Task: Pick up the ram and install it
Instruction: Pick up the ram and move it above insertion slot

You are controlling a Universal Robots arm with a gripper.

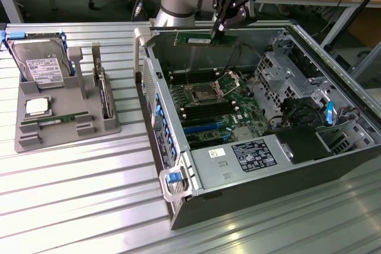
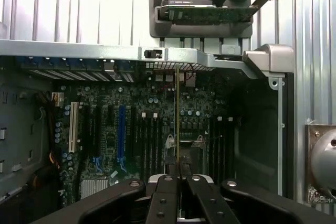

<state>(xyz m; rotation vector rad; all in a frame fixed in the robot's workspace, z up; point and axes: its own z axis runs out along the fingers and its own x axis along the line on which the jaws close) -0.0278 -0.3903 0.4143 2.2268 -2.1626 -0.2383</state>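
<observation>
**Ram in grasp over the open case**

Exterior view. I logged the end effector [image 1: 218, 33] clenched on the ram [image 1: 193, 39]. The green stick was held partway along its length and lay roughly level, reaching toward the exterior view's left. It hung in the air over the inside of the open computer case [image 1: 268, 197], touching nothing but the fingers. Below and nearer the camera sat the motherboard [image 1: 208, 114], with the processor socket [image 1: 202, 92] near its middle and the labelled power supply [image 1: 250, 156] along the near side. The case rested on the slatted metal table [image 1: 77, 194]. To the exterior view's left, well apart from the case, stood the grey fixture [image 1: 59, 140]. It carried a hard drive [image 1: 40, 63] propped at the back, a square processor chip [image 1: 37, 106] in front of that, and another green stick [image 1: 56, 120] lying in a slot.

Wrist view. The fingers [image 2: 165, 198] were closed together on the ram [image 2: 177, 119], which I saw edge-on as one thin line running out from the end effector [image 2: 177, 179] over the motherboard [image 2: 157, 98]. The stick lay about parallel to the dark memory slots [image 2: 152, 135]; whether it sat directly above one I could not tell. Beyond the case rim [image 2: 79, 48] I noted the table [image 2: 79, 3] and the grey fixture [image 2: 157, 24].
</observation>
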